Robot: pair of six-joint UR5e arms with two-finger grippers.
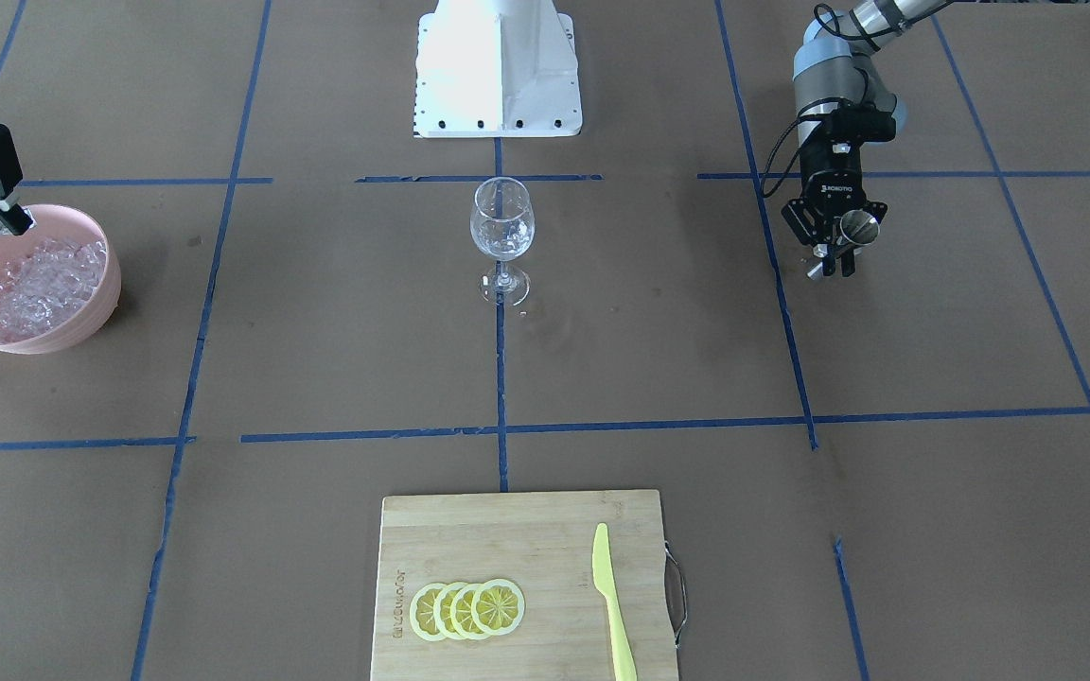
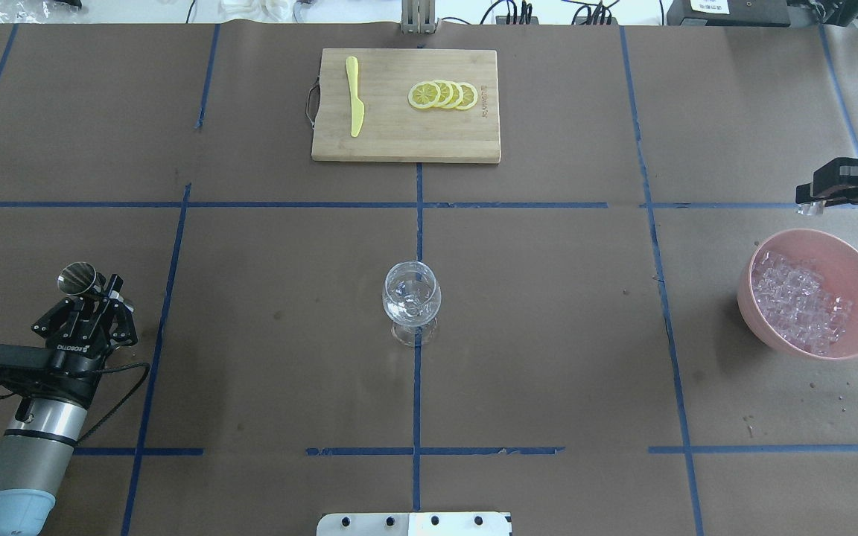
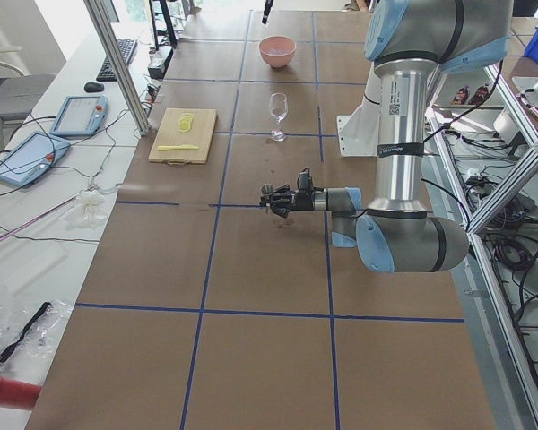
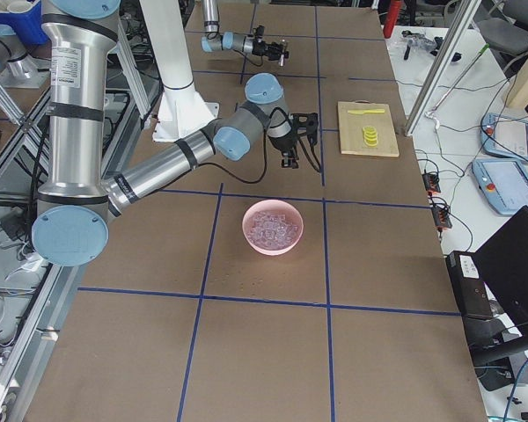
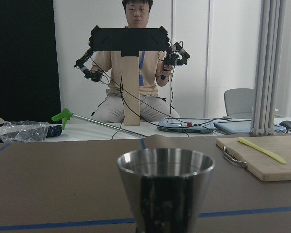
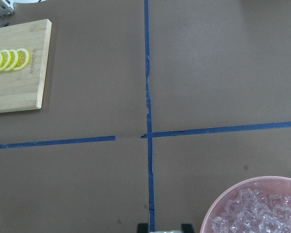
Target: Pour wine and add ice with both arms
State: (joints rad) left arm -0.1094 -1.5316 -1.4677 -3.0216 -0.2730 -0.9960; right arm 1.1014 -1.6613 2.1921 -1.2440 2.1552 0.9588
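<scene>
Many small cubes of ice (image 1: 43, 284) lie heaped in the pink bowl (image 1: 112, 284), which sits well to the robot's right of the glass (image 1: 501, 232). The right gripper (image 2: 809, 202) hangs just past the bowl's rim, on the side away from the robot. Its fingers are drawn close on what looks like one clear cube (image 2: 809, 211), though that piece is too small to be sure of. The glass stands upright at the table's middle with something glinting low in its bowl; ice or liquid, I cannot tell. Well to the glass's left, the left gripper (image 2: 105, 292) is clamped on a steel cup (image 2: 79, 278) held mouth up, and its contents are hidden. Beyond the glass, away from the robot, a board (image 2: 399, 141) carries lemon slices (image 2: 444, 94) and a yellow knife (image 2: 354, 104). The step in hand seems to be bringing ice to the glass. A wet cube is slippery, so the pinch should stay firm and the travel level. The fingers should come close over the glass's mouth before letting go, since a drop from height could tip or chip so top-heavy a thing. The cup is best kept upright and clear of the glass until the right arm leaves. It can then tip slowly with its lip over the rim.
</scene>
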